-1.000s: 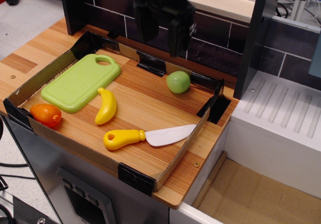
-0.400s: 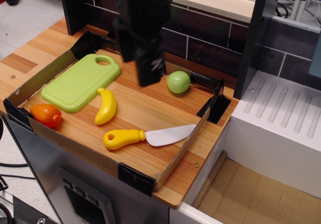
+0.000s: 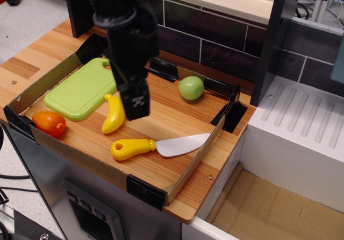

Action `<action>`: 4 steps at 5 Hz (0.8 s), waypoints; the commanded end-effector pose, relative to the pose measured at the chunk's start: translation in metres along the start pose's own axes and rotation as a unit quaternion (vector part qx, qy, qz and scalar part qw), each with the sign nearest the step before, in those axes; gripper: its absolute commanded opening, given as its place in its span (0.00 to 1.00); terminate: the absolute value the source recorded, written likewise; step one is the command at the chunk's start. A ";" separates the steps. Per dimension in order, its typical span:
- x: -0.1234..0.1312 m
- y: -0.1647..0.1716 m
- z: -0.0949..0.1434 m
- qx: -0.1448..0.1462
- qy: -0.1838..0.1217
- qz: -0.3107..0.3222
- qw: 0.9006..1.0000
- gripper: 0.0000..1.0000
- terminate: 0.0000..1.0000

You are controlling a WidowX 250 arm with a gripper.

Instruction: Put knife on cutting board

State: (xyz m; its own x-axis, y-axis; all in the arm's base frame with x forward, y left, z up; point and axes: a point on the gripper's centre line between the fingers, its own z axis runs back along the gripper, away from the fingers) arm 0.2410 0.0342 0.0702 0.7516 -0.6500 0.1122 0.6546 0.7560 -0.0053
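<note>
The knife (image 3: 157,145) lies flat in the front of the tray, its yellow handle to the left and its white blade to the right. The light-green cutting board (image 3: 80,91) lies flat at the tray's back left. My black gripper (image 3: 133,103) hangs above the tray floor, just behind the knife's handle and right beside the banana. It holds nothing, and its fingers look parted. The arm hides the cutting board's handle end.
A yellow banana (image 3: 114,114) lies between the board and the knife. An orange fruit (image 3: 49,122) sits in the front left corner and a green ball (image 3: 191,87) at the back right. Low cardboard walls (image 3: 194,160) ring the tray. A white dish rack (image 3: 301,138) stands to the right.
My gripper has come down and moved left and forward, from the back wall to just behind the knife's handle. No object has moved.
</note>
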 end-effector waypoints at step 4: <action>-0.012 -0.002 -0.049 0.008 -0.014 -0.018 1.000 1.00 0.00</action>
State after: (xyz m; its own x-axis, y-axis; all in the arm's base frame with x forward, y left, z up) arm 0.2272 0.0317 0.0131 0.7292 -0.6732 0.1227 0.6791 0.7340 -0.0085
